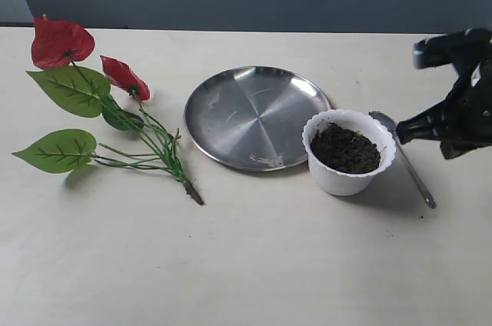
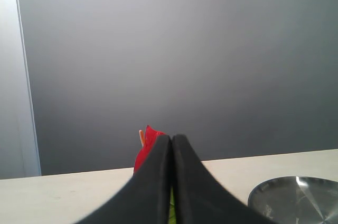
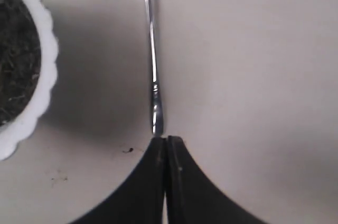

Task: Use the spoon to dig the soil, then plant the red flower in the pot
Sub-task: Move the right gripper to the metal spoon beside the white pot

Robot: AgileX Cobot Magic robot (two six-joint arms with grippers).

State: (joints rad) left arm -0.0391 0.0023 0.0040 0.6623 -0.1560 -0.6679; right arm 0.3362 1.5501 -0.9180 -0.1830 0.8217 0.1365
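Note:
The white scalloped pot (image 1: pixel 346 180) stands right of centre, filled with dark soil (image 1: pixel 346 149). The silver spoon (image 1: pixel 411 168) lies flat on the table just right of the pot, with its bowl toward the back. My right gripper (image 1: pixel 400 134) hovers over the spoon, shut and holding nothing. In the right wrist view its tips (image 3: pixel 167 138) sit at the end of the spoon handle (image 3: pixel 153 65), beside the pot's rim (image 3: pixel 47 49) and soil (image 3: pixel 13 65). The red flower (image 1: pixel 61 41) lies at the far left. My left gripper (image 2: pixel 171 137) is shut and empty, with the red flower (image 2: pixel 148 142) behind it.
A round steel plate (image 1: pixel 254 114) sits between the flower and the pot, touching the pot's left side; its edge also shows as the plate (image 2: pixel 298 197) in the left wrist view. A grey wall backs the pale table. The left arm is outside the exterior view.

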